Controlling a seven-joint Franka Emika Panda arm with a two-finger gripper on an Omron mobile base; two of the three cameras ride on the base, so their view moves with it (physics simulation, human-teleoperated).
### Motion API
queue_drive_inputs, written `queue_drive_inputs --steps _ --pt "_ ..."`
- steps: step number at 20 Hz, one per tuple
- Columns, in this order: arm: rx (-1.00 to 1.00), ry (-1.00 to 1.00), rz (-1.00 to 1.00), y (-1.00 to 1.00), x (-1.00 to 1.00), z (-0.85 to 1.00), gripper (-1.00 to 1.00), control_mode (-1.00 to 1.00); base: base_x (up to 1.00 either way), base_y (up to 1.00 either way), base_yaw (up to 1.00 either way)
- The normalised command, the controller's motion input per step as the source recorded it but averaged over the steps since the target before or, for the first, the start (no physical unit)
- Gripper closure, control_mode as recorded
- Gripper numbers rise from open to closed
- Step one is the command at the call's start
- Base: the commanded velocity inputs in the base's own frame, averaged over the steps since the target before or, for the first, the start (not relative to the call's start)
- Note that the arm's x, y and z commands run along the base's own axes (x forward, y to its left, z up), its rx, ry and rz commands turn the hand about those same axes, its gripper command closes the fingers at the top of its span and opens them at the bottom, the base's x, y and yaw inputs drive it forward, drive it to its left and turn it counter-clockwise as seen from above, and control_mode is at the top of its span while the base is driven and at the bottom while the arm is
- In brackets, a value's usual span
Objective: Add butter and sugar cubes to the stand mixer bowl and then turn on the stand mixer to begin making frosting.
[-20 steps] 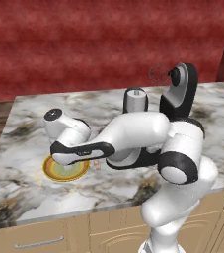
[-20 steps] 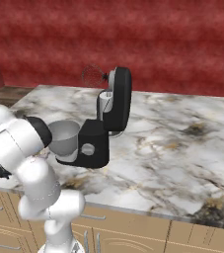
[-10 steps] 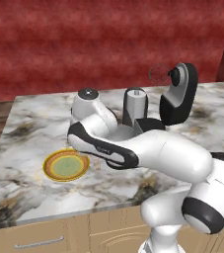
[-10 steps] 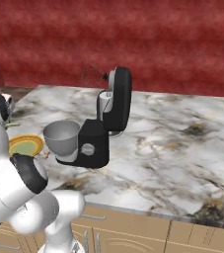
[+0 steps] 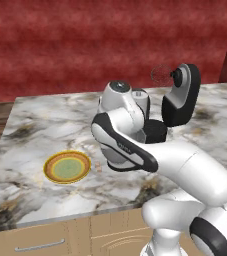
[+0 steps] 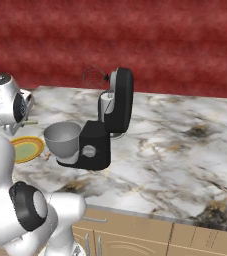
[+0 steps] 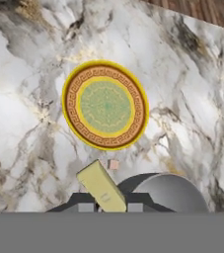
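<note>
My claw (image 7: 106, 207) is pinching the butter (image 7: 101, 186) stick level above the counter, beside the stand mixer bowl (image 7: 175, 192) rim, since it must drop inside, while the sugar cube (image 7: 113, 164) waits near the plate (image 7: 72, 123).

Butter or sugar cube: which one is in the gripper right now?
The butter, the tan stick between the gripper fingertips; the sugar cube lies on the counter.

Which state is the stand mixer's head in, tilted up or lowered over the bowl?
Tilted up. In the right base view the stand mixer has its black head raised, holding the whisk high above the open grey bowl.
</note>
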Motion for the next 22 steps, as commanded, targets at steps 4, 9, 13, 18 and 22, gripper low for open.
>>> queue_drive_inputs --steps 4,9,13,18,22 --pt "0.00 0.02 -0.18 -0.52 0.32 0.02 1.00 -1.00 0.00 0.00 0.00" --pt "0.00 0.06 -0.14 -0.45 0.39 0.00 1.00 -1.00 0.00 0.00 0.00" --pt "0.00 0.06 -0.07 -0.36 0.31 0.00 1.00 -1.00 0.00 0.00 0.00" --pt "0.01 0.05 -0.03 -0.21 0.20 -0.08 1.00 -1.00 0.00 0.00 0.00" --pt "0.00 0.02 -0.03 -0.11 0.04 -0.20 1.00 -1.00 0.00 0.00 0.00"
